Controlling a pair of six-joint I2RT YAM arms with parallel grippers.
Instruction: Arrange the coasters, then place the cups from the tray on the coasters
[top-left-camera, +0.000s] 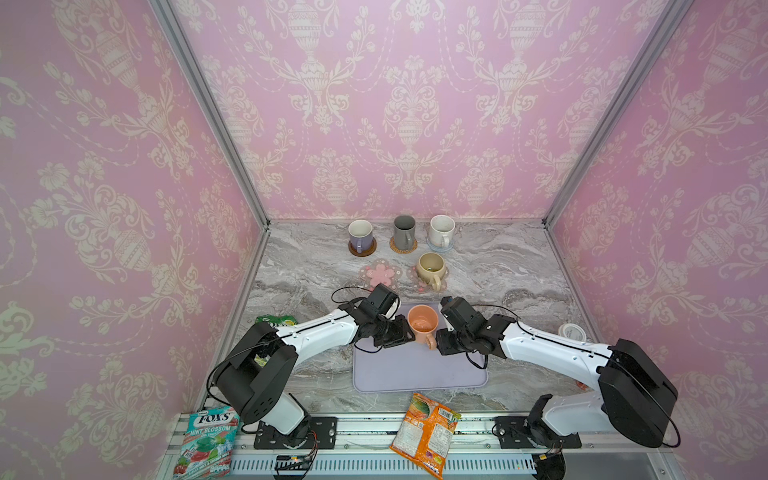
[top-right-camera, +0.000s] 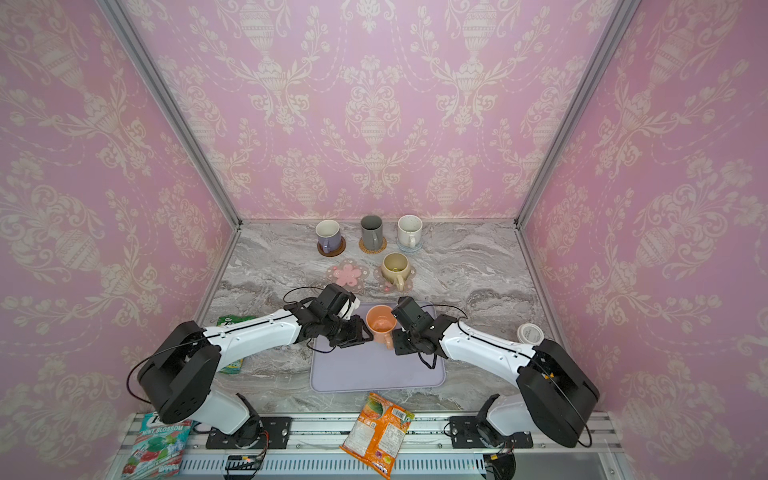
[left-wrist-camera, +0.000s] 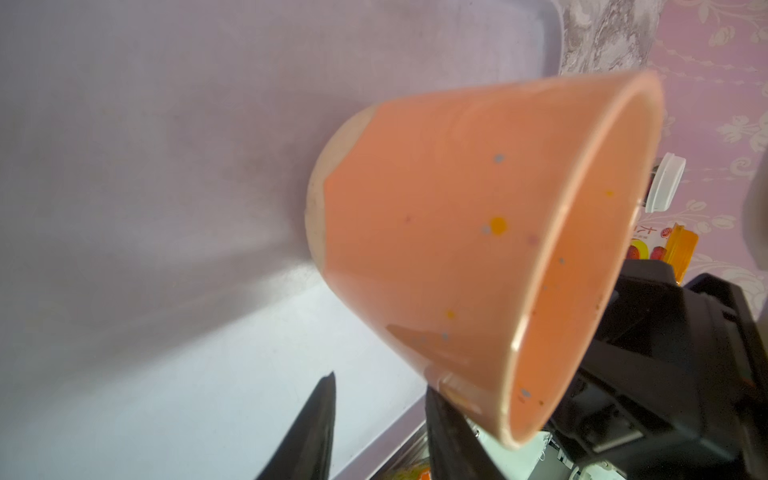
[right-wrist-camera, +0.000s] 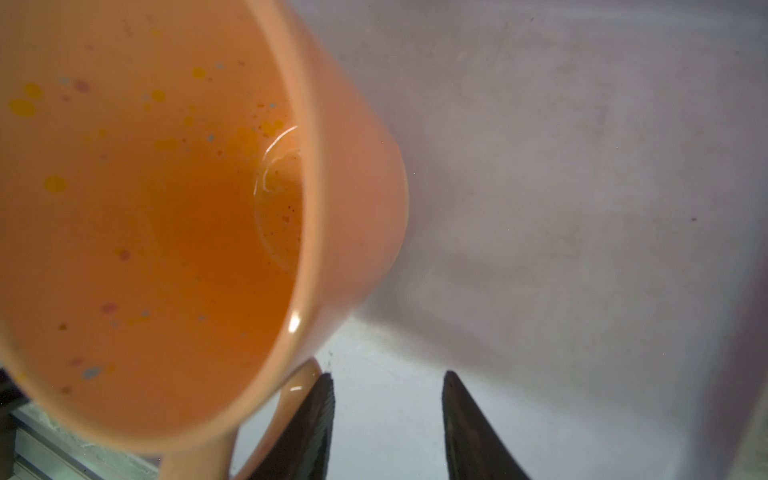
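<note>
A peach-orange cup (top-left-camera: 423, 323) (top-right-camera: 380, 324) stands on the far part of the lavender-grey tray (top-left-camera: 419, 374), its handle (right-wrist-camera: 291, 399) pointing to the front. My left gripper (top-left-camera: 409, 334) (left-wrist-camera: 380, 380) is open at the cup's left; one finger (left-wrist-camera: 449, 432) lies against the wall near the rim. My right gripper (top-left-camera: 441, 338) (right-wrist-camera: 388, 374) is open at the cup's right, one finger (right-wrist-camera: 316, 415) beside the handle. Only tray shows between each pair of fingers. The lavender (top-left-camera: 360, 235), dark grey (top-left-camera: 404, 232), white (top-left-camera: 441, 230) and beige (top-left-camera: 431, 268) cups sit on coasters. One pink-flower coaster (top-left-camera: 380, 274) lies bare.
An orange snack bag (top-left-camera: 426, 436) lies at the front edge and a mint bag (top-left-camera: 208, 440) at the front left. A green pack (top-left-camera: 276, 320) sits under the left arm. A white-lidded paper cup (top-left-camera: 572, 332) stands by the right wall.
</note>
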